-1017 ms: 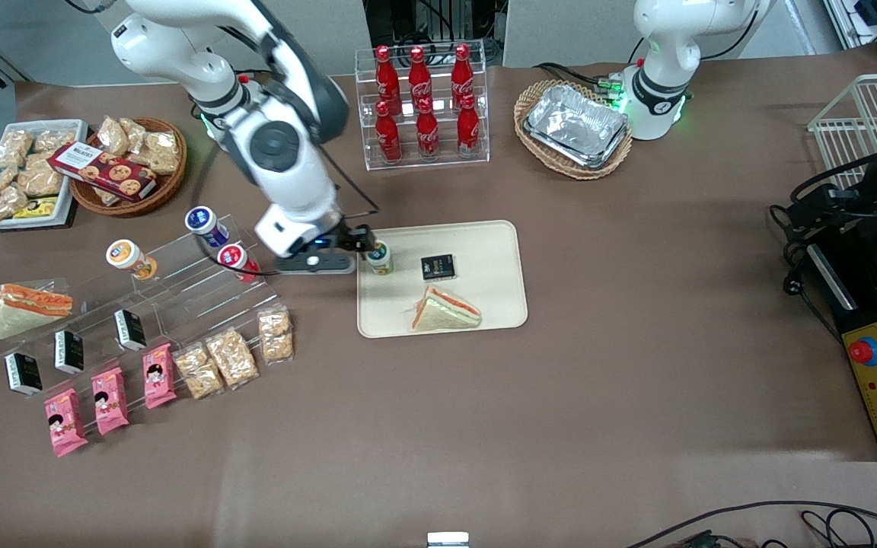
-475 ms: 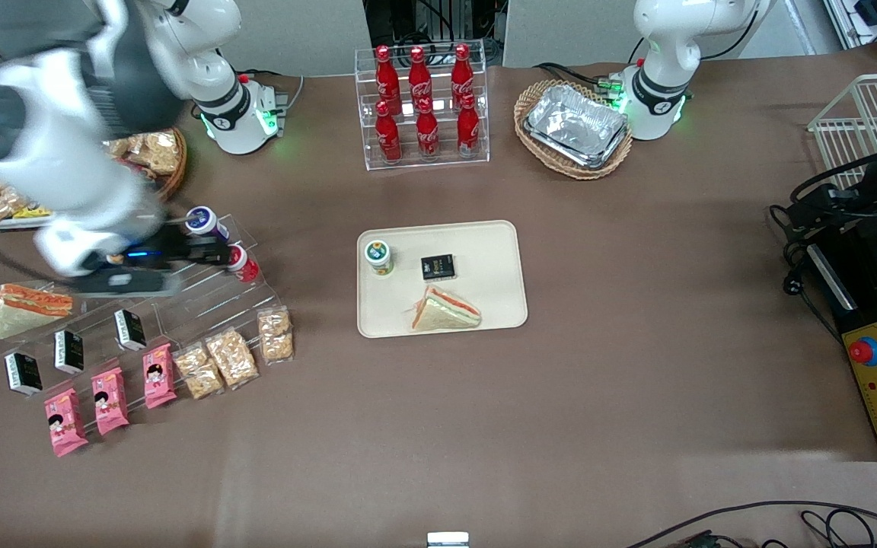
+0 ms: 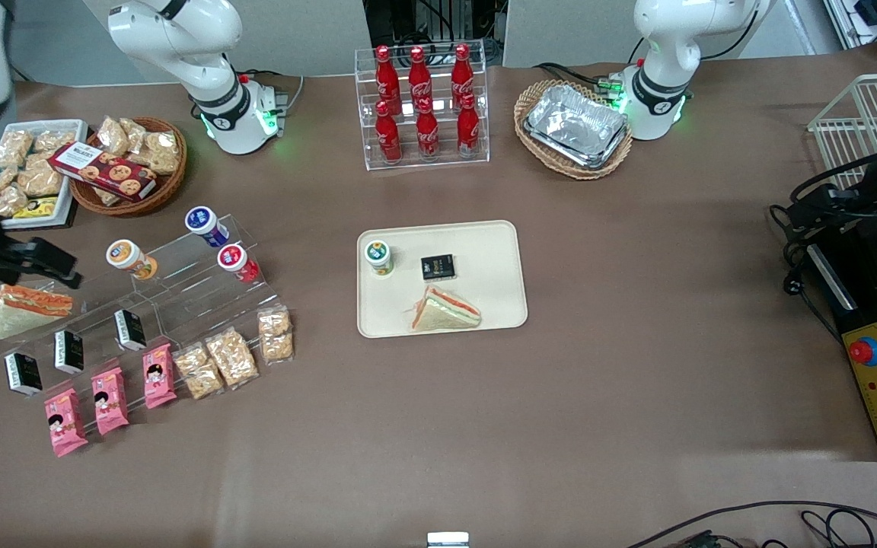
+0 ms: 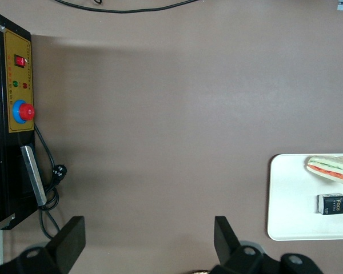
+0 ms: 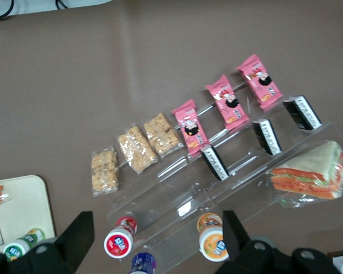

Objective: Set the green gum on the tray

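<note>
The green gum (image 3: 378,256) stands upright on the cream tray (image 3: 484,251), near the tray corner closest to the working arm's end, with its white lid up. The right wrist view also catches the green gum (image 5: 20,246) and a corner of the tray (image 5: 20,202). My gripper (image 3: 65,270) hangs open and empty well away from the tray, toward the working arm's end of the table, above the clear acrylic stand (image 3: 180,293). In the right wrist view the gripper (image 5: 157,224) shows wide-spread fingers with the stand below them.
A sandwich (image 3: 444,310) and a black box (image 3: 438,266) share the tray. The stand holds orange (image 3: 128,257), blue (image 3: 204,223) and red (image 3: 237,261) canisters, a sandwich, black boxes, pink packets and snack bars. A cola rack (image 3: 422,106) and wicker baskets lie farther from the camera.
One second ago the gripper was at the green gum on the tray. It had already let go and has since swung away toward the working arm's end; the gum stays standing.
</note>
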Motion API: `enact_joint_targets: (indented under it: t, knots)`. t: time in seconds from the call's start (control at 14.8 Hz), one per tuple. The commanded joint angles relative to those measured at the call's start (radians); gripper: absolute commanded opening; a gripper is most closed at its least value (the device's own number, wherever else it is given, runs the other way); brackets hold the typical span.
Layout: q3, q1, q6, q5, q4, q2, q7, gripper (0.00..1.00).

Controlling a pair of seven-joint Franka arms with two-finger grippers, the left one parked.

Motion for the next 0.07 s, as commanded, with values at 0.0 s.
enact_joint_targets:
  t: [0.0]
  knots:
    - [0.015, -0.033, -0.04, -0.003, 0.038, 0.002, 0.002, 1.0]
